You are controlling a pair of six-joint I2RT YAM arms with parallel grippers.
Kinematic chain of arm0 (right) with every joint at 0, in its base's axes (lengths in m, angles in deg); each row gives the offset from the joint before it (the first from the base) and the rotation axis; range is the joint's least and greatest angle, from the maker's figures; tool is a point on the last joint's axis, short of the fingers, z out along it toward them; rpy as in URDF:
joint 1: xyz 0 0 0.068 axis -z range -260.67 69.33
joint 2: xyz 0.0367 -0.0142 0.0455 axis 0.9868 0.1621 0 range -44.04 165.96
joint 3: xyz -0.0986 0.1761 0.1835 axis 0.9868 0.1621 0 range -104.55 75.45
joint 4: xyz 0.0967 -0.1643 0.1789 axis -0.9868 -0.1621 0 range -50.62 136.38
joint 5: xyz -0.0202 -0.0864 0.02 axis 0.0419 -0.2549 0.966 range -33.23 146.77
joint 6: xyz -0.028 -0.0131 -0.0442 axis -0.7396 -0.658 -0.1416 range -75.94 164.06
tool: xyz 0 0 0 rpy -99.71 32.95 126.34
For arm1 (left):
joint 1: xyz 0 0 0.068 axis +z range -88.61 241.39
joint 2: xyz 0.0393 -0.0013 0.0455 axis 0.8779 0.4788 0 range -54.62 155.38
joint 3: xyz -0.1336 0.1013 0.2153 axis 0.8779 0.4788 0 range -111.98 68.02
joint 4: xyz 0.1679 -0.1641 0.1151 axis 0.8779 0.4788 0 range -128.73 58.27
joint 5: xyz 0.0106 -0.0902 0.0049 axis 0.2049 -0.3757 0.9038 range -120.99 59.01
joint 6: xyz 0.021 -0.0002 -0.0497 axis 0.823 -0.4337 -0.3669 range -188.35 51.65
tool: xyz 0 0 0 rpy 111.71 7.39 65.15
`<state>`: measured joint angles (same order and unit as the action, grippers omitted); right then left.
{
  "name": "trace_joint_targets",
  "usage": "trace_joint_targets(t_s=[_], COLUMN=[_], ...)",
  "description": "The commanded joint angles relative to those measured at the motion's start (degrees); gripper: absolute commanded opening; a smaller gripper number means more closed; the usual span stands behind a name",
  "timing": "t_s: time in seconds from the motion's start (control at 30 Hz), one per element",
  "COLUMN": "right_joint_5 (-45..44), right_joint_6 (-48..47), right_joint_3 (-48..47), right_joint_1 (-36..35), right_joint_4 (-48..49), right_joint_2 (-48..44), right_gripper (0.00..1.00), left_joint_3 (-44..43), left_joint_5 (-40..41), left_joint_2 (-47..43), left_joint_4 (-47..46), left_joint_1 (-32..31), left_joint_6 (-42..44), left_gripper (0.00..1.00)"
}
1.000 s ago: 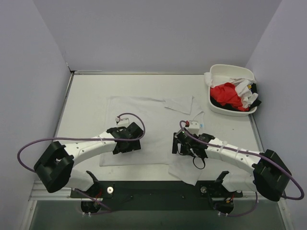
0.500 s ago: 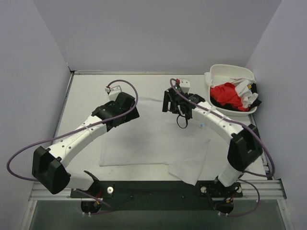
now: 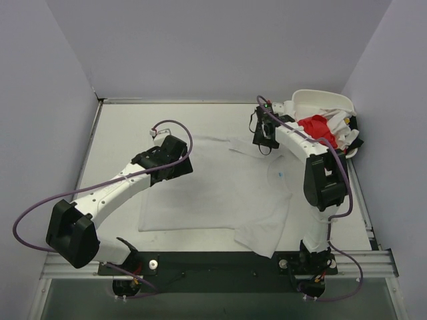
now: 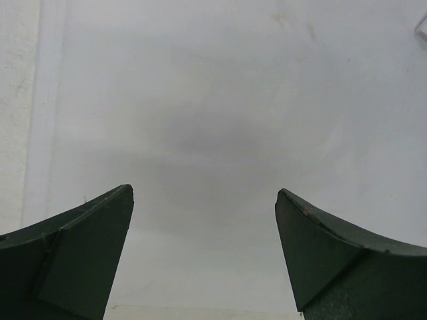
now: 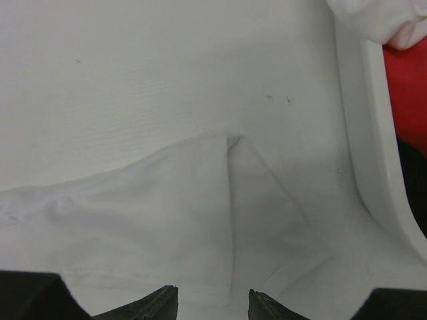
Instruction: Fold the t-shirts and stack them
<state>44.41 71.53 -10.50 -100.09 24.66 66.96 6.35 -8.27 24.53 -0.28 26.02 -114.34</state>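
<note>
White t-shirt (image 3: 200,193) lies spread on the bench (image 3: 120,127). The left tool (image 4: 205,192) stands wide apart by its far corner. The right tool (image 5: 212,293) is half-closed over a sleeve (image 5: 200,200), grip unclear.

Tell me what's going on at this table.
Two robot arms work over a white t-shirt spread out on the table, not yet folded. The right gripper sits low over a sleeve by the tub, its fingers close together astride a cloth fold; whether it grips is unclear. The left gripper hovers open and empty near the shirt's far left corner. A red t-shirt and others wait in the tub.
</note>
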Motion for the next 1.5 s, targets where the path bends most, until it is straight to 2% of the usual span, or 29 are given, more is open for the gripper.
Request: trace_joint_targets(t_s=[0.0, 0.37, 0.6, 1.2, 1.3, 1.33, 1.47], right_joint_5=[1.02, 0.75, 4.44, 7.7, 7.35, 7.18, 7.09], right_joint_6=[-0.83, -0.66, -0.31, 1.01, 0.84, 0.92, 0.93], right_joint_3=[1.57, 4.92, 3.25, -1.23, -1.32, -1.41, -1.94], right_joint_1=[-0.44, 0.52, 3.16, 3.42, 3.51, 3.51, 3.51], right_joint_4=[-1.93, -0.7, 0.27, 0.27, 0.27, 0.27, 0.27], right_joint_2=[-2.28, -1.93, 0.62, 7.21, 7.56, 7.65, 7.83], right_gripper=[0.45, 0.33, 0.33, 0.34, 0.29, 0.24, 0.15], left_joint_3=[-0.56, -0.12, -0.03, 0.76, 0.94, 1.11, 1.38], left_joint_5=[-1.01, -2.51, -1.72, -1.27, -1.27, -1.27, -1.28], left_joint_2=[-0.93, 0.39, -0.14, 0.39, 0.47, 0.56, 0.56], left_joint_4=[-4.09, -4.97, -4.36, -4.62, -4.79, -4.8, -4.88], left_joint_1=[0.57, 0.57, 0.57, 0.83, 0.83, 0.83, 0.92], left_joint_6=[1.17, 1.0, 1.35, 1.35, 1.35, 1.35, 1.26], left_gripper=[0.97, 0.98, 0.97, 0.97, 0.98, 0.97, 0.98])
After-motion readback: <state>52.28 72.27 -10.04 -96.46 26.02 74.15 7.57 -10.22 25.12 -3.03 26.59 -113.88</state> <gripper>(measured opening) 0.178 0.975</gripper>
